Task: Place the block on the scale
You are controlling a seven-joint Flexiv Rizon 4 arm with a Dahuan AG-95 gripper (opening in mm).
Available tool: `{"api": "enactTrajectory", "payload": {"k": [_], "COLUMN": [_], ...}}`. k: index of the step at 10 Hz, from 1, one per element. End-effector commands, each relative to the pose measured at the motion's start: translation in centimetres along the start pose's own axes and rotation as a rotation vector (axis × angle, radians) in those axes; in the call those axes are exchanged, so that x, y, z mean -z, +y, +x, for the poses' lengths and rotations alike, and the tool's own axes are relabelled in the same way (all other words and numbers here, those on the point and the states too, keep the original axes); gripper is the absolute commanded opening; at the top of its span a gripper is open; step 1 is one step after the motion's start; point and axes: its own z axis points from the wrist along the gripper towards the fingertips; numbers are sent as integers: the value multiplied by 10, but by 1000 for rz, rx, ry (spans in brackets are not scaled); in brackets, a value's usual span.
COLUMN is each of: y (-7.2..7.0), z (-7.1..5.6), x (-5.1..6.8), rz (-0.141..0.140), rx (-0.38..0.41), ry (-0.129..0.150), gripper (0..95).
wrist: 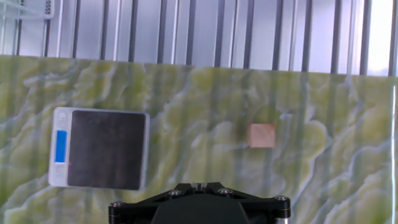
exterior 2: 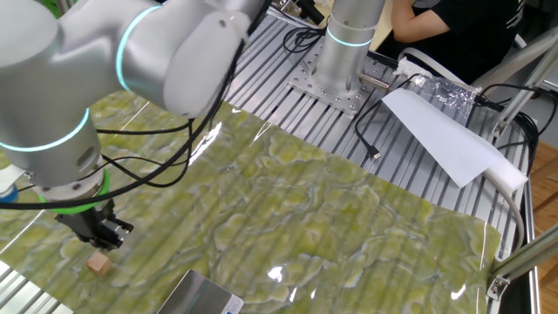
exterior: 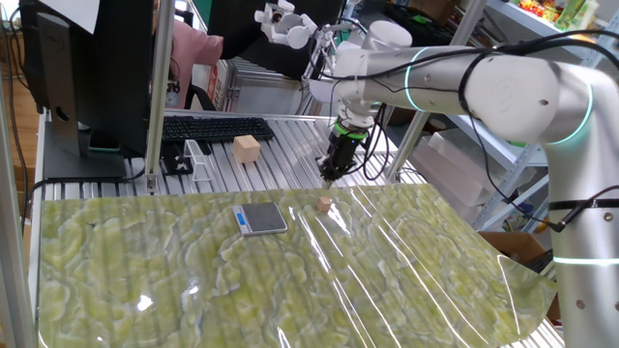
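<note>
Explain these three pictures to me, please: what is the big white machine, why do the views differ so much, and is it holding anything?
The white machine is a robot arm with a two-finger gripper at its tip. Two pictures come from fixed cameras on different sides of the table; the third comes from a camera on the hand, looking down. On the green marbled mat lie a small flat scale and a tiny wooden block, apart from each other. A larger pale wooden block sits behind the mat, on the metal table. The gripper hangs above the tiny block and holds nothing; its fingers are closed.
</note>
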Motion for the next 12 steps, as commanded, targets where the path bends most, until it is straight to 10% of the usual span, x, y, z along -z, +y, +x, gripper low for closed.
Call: {"api": "enactTrajectory", "payload": {"k": [1, 6, 12], "y": [-4, -3, -11], "z": [-1, -7, -8], "x": [-1, -9, -25], "rz": [1, 72, 91], "rx": [3, 40, 49], "ry": [-16, -28, -38], "gripper": [0, 0, 0]}}
